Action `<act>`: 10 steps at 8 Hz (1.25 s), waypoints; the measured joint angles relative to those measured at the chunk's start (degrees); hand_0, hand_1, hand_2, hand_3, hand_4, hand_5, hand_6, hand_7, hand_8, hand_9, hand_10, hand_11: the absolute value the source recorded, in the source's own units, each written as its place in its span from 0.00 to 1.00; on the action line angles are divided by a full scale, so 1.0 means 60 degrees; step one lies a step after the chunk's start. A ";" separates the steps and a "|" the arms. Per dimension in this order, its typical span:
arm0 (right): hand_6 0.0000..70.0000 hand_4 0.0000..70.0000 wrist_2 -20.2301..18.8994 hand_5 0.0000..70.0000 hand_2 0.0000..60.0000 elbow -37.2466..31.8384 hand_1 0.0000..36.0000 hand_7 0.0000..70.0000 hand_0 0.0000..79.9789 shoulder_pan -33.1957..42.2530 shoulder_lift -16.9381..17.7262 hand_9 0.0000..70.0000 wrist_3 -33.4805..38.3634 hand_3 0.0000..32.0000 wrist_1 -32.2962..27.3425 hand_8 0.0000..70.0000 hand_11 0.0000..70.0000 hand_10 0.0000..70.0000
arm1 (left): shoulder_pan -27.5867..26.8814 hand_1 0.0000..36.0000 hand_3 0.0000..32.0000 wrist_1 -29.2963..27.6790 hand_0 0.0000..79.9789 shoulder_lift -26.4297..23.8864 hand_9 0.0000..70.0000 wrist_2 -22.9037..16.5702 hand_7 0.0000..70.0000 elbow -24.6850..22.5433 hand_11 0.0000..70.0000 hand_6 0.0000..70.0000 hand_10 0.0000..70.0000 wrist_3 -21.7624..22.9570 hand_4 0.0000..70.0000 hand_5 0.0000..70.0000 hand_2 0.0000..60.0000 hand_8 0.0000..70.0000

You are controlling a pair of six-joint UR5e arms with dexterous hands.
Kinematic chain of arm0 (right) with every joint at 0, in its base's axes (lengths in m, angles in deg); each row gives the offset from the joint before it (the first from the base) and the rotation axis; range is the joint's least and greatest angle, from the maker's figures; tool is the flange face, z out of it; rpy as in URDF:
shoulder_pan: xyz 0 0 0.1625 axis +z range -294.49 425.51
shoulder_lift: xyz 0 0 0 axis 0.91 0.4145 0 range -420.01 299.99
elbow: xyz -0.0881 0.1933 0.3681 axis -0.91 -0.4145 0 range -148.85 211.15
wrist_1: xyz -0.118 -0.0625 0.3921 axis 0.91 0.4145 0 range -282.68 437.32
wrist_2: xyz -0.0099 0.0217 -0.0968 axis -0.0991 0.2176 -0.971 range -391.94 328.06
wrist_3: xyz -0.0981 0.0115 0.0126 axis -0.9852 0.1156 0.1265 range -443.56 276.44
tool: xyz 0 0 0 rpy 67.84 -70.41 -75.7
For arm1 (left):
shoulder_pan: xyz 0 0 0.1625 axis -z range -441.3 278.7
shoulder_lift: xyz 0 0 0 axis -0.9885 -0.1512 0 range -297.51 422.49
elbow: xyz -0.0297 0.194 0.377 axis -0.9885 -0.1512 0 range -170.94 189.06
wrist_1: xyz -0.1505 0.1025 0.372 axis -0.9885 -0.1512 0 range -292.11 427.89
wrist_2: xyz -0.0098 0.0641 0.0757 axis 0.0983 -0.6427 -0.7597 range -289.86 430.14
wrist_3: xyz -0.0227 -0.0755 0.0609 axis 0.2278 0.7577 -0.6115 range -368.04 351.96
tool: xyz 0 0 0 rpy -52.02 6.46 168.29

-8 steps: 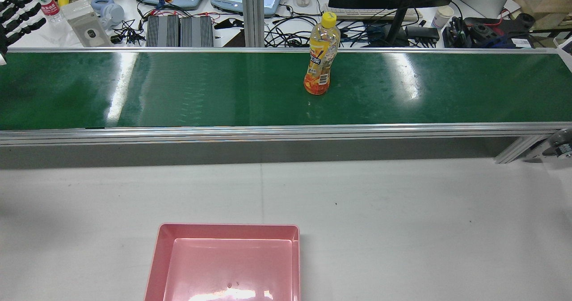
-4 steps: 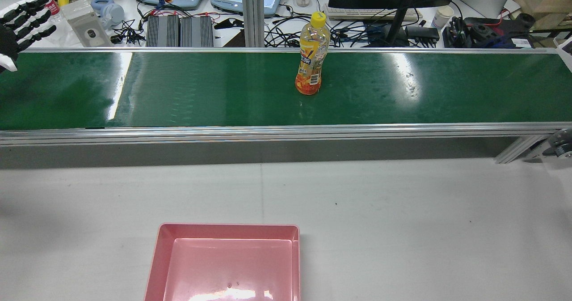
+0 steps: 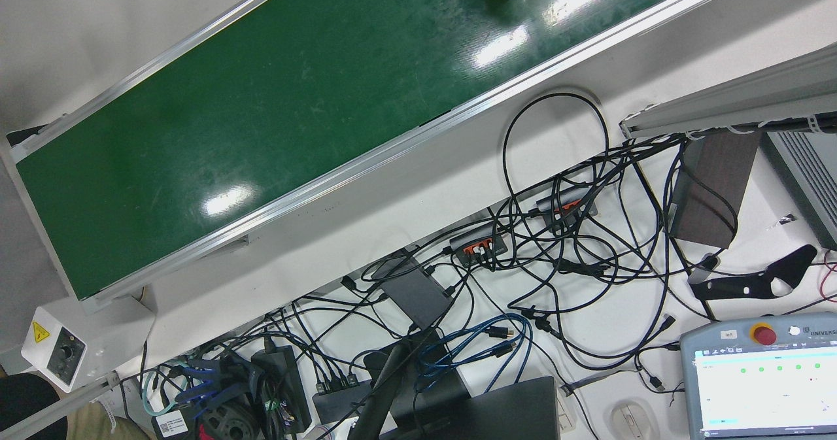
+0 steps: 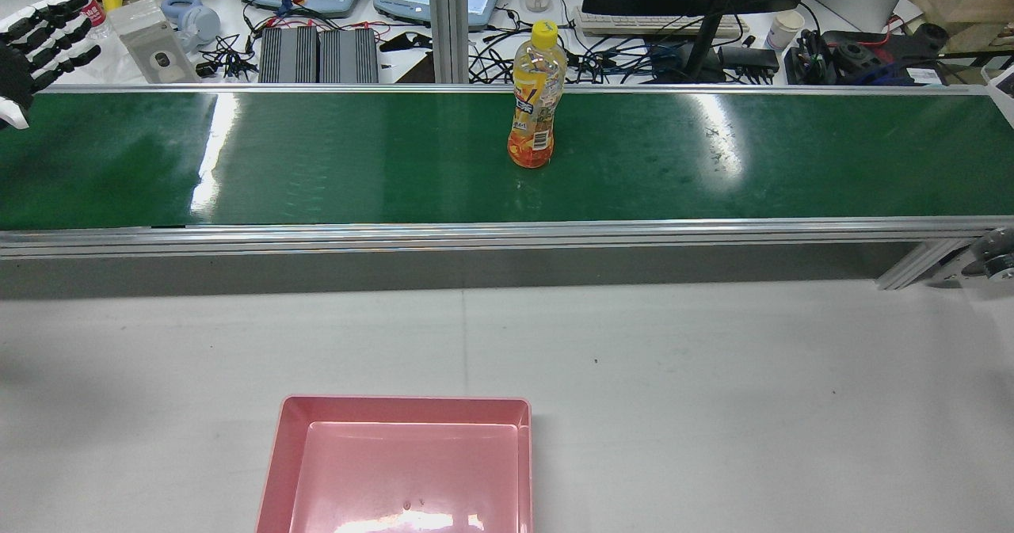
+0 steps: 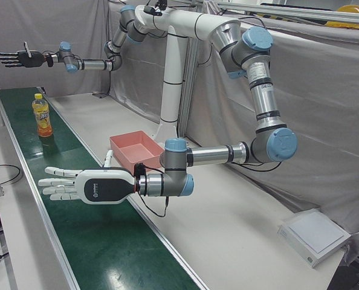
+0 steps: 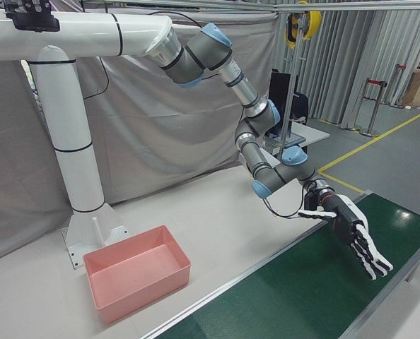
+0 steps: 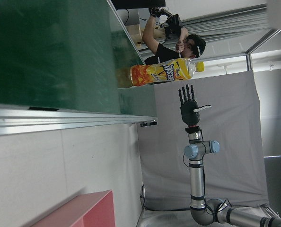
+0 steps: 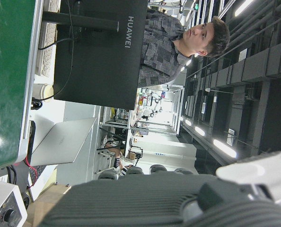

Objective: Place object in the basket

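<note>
Left hand: mine (image 5: 83, 186), flat, fingers spread and straight, holding nothing; it hovers over the green belt (image 4: 317, 161).
Right hand: mine (image 5: 19, 58), also spread wide and holding nothing, raised above the belt at its other end.
Bottle: orange drink bottle (image 4: 536, 97) with a yellow cap, upright on the belt between my hands; well apart from the left one, lower than the right one.
Basket: pink basket (image 4: 404, 401) on the white table, off the belt, between my left hand and the bottle.
</note>
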 measured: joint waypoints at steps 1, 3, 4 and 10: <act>0.00 0.00 0.0000 0.00 0.00 0.0000 0.00 0.00 0.00 0.0000 0.0000 0.00 0.0000 0.00 0.0004 0.00 0.00 0.00 | 0.0004 0.14 0.11 0.0043 0.73 -0.0010 0.04 0.0000 0.00 0.0002 0.10 0.00 0.06 -0.0088 0.13 0.16 0.00 0.04; 0.00 0.00 0.0000 0.00 0.00 0.0000 0.00 0.00 0.00 0.0000 0.0000 0.00 0.0000 0.00 0.0002 0.00 0.00 0.00 | 0.0012 0.15 0.11 0.0088 0.73 -0.0011 0.03 0.0000 0.00 0.0002 0.10 0.00 0.05 -0.0159 0.13 0.15 0.00 0.04; 0.00 0.00 0.0000 0.00 0.00 0.0000 0.00 0.00 0.00 0.0000 0.0000 0.00 0.0000 0.00 0.0002 0.00 0.00 0.00 | 0.0013 0.15 0.11 0.0093 0.73 -0.0015 0.04 0.0000 0.00 0.0002 0.10 0.00 0.06 -0.0161 0.13 0.16 0.00 0.04; 0.00 0.00 0.0000 0.00 0.00 0.0000 0.00 0.00 0.00 0.0000 0.0000 0.00 0.0000 0.00 0.0004 0.00 0.00 0.00 | 0.0010 0.15 0.09 0.0096 0.73 -0.0062 0.03 0.0000 0.00 -0.0010 0.11 0.00 0.06 -0.0157 0.13 0.16 0.00 0.04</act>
